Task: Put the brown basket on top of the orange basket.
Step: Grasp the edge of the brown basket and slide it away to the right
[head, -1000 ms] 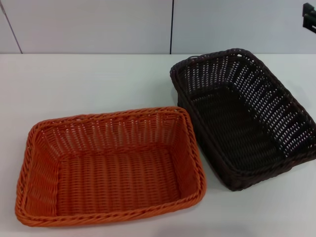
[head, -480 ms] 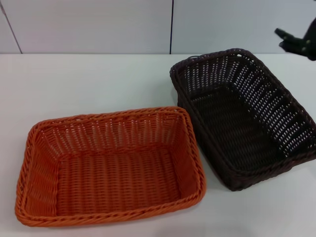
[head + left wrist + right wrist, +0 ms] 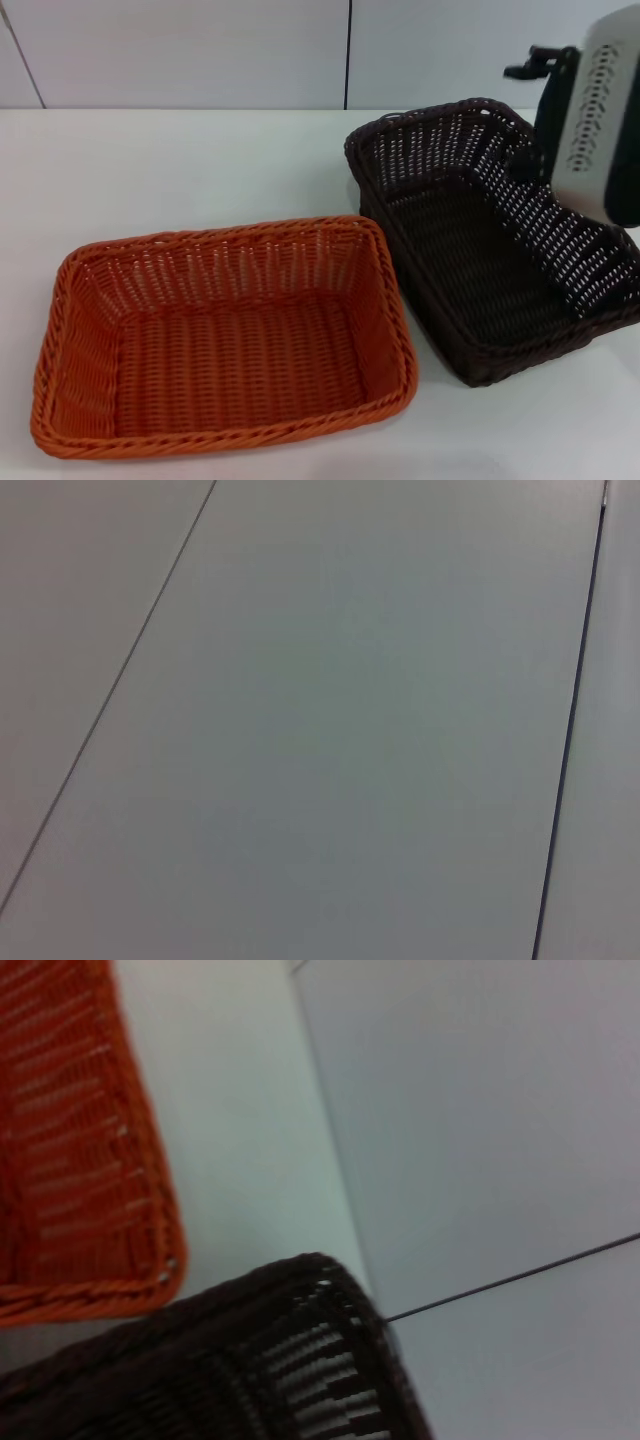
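Note:
The brown basket (image 3: 485,235) rests on the white table (image 3: 180,170) at the right, turned at an angle. The orange basket (image 3: 225,335) lies close beside it at the front left, open side up. My right arm (image 3: 590,110) comes in from the upper right and hangs over the brown basket's far right rim, with a black part of the right gripper (image 3: 535,68) showing at its top. The right wrist view holds a corner of the brown basket (image 3: 250,1360) and an end of the orange basket (image 3: 70,1160). My left gripper is out of view.
A pale panelled wall (image 3: 200,50) stands right behind the table. The left wrist view shows only wall panels (image 3: 320,720) with thin seams. Bare tabletop lies left of the brown basket and behind the orange one.
My right arm has swung in from the upper right edge, leftward and down, and now hangs over the brown basket's far right rim. Both baskets have stayed where they were.

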Motion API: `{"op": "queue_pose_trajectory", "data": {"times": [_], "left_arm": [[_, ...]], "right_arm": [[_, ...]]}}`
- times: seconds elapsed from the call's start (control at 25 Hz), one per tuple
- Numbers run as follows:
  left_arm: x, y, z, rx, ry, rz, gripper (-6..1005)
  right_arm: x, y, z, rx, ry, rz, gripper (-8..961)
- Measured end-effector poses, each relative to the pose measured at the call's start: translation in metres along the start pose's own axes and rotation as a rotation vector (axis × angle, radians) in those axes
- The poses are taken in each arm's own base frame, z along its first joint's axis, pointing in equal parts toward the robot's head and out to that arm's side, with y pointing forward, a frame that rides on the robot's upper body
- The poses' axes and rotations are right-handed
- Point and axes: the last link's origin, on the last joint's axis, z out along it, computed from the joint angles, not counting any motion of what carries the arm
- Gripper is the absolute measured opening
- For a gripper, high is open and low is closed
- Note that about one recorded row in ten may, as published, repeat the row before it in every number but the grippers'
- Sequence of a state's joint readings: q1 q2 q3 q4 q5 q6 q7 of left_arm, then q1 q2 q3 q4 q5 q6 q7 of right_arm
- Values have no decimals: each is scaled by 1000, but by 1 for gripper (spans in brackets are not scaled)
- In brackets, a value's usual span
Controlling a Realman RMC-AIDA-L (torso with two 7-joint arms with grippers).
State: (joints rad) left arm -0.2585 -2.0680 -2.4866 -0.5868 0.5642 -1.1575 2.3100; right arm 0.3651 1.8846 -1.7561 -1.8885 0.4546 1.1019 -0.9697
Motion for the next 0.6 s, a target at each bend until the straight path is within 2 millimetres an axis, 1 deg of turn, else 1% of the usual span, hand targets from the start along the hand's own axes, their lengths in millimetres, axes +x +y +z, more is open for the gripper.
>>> {"op": "queue_pose_trajectory", "data": {"times": [0.04, 0.12, 0.16, 0.24, 0.28, 0.32, 0.48, 0.6], "left_arm": [[0, 1, 1, 0, 1, -1, 545], [0, 2, 6, -2, 5, 0, 546], [1, 3, 7, -4, 7, 0, 546], [2, 4, 10, -8, 12, 1, 546], [2, 4, 11, -10, 16, 3, 546], [3, 5, 12, -12, 18, 4, 546], [3, 8, 16, -18, 22, 6, 546], [2, 8, 16, -17, 20, 24, 546]], "right_arm": [[-2, 1, -1, -18, -2, 7, 791], [-13, 0, -12, -65, -32, 34, 790], [-13, 0, -12, -65, -32, 34, 790], [-25, -1, -22, -103, -51, 61, 790], [-34, -1, -28, -147, -47, 96, 790], [-34, -1, -28, -147, -47, 96, 790], [-40, 0, -36, -253, -4, 150, 790], [-40, 2, -40, -282, 2, 151, 790]]}}
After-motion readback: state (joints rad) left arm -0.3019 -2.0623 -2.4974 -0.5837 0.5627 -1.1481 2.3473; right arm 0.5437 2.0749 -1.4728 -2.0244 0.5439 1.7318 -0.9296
